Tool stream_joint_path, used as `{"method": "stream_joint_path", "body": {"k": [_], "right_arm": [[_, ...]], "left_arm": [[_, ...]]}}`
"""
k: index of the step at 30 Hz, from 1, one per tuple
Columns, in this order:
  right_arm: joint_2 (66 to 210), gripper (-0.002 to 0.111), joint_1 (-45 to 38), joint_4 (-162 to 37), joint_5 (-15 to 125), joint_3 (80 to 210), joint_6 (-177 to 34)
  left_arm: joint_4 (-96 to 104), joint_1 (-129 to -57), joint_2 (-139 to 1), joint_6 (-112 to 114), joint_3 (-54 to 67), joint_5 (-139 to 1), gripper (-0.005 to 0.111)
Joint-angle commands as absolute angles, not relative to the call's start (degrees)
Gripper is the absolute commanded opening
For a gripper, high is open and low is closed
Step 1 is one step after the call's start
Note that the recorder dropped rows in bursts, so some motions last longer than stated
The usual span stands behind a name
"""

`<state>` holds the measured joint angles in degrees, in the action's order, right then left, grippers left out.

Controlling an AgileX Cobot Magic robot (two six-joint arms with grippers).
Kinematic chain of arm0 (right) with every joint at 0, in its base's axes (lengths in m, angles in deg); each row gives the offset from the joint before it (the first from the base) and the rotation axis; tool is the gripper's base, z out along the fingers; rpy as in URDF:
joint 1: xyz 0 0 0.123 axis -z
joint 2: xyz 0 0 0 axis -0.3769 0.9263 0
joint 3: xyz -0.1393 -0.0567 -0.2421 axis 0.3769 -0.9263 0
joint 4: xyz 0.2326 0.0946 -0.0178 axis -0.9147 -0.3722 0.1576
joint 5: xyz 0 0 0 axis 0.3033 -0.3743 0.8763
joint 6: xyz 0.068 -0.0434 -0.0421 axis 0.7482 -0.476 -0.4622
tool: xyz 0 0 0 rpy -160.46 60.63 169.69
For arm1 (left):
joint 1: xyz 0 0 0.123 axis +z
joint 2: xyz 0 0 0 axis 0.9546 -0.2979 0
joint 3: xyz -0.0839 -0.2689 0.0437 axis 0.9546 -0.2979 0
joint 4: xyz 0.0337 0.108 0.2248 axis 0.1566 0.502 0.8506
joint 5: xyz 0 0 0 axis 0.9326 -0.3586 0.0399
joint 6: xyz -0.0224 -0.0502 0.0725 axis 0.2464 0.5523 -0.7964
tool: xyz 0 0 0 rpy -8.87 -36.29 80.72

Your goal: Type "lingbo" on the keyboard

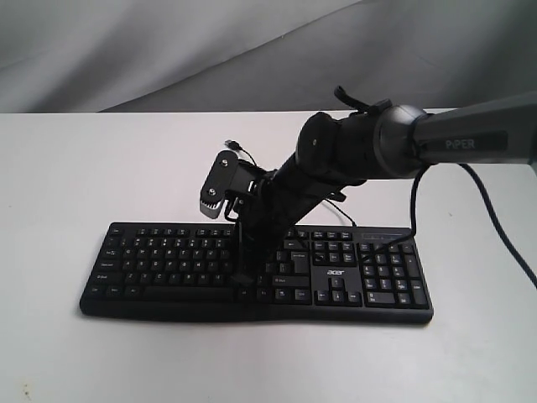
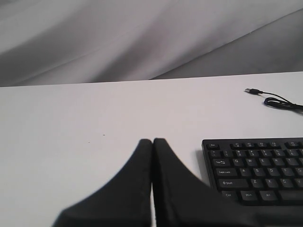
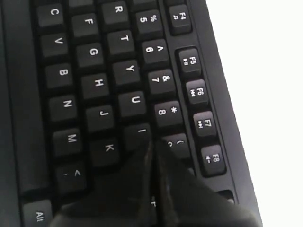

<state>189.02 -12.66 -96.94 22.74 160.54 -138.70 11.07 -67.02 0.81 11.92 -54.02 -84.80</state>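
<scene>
Scene: a white table (image 1: 75,159) with a grey backdrop behind it; one robot arm reaches in from the upper right of the exterior view.
Keyboard: the black keyboard (image 1: 168,256) lies flat across the lower middle of the exterior view, number pad to the right. Its thin USB cable (image 2: 279,100) trails unplugged on the table behind it.
Right gripper: the right gripper (image 1: 242,277) points down onto the letter keys near the keyboard's centre. Its jaws are pressed together into one tip, holding nothing.
Close view: in the right wrist view that tip (image 3: 152,147) sits just past the I key (image 3: 138,132), beside the 9 key. The key under it is hidden.
Left gripper: the left gripper (image 2: 152,142) has its jaws closed, empty, above bare table near the keyboard's left end.
Progress: typing appears underway, with the tip in the I and O area. No screen shows, so which of the six letters are done cannot be told.
</scene>
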Motion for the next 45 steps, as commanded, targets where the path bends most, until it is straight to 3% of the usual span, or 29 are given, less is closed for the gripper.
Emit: {"method": "stream_joint_path", "body": {"k": [1,9,15,23,26,38,45], "right_arm": [[186.2,0.000,-12.6,-96.1,22.4,160.5,-139.1],[177.6,0.000,-12.6,-95.7,17.4,160.5,-135.9],[161.1,0.000,-12.4,-92.7,19.9,158.1,-125.5],[134.8,0.000,-12.6,-96.8,47.8,136.1,-125.5],[129.5,0.000,-12.6,-104.5,51.3,131.0,-124.6],[120.8,0.000,-12.6,-111.8,52.4,127.6,-124.6],[118.3,0.000,-12.6,-116.4,62.8,127.6,-124.6]], "left_arm": [[11.1,-67.0,1.0,12.0,-54.3,-84.1,0.001],[11.1,-67.0,1.0,12.0,-54.3,-84.1,0.001],[11.1,-67.0,1.0,12.0,-54.3,-84.1,0.001],[11.1,-67.0,1.0,12.0,-54.3,-84.1,0.001],[11.1,-67.0,1.0,12.0,-54.3,-84.1,0.001],[11.1,-67.0,1.0,12.0,-54.3,-84.1,0.001],[11.1,-67.0,1.0,12.0,-54.3,-84.1,0.001]]}}
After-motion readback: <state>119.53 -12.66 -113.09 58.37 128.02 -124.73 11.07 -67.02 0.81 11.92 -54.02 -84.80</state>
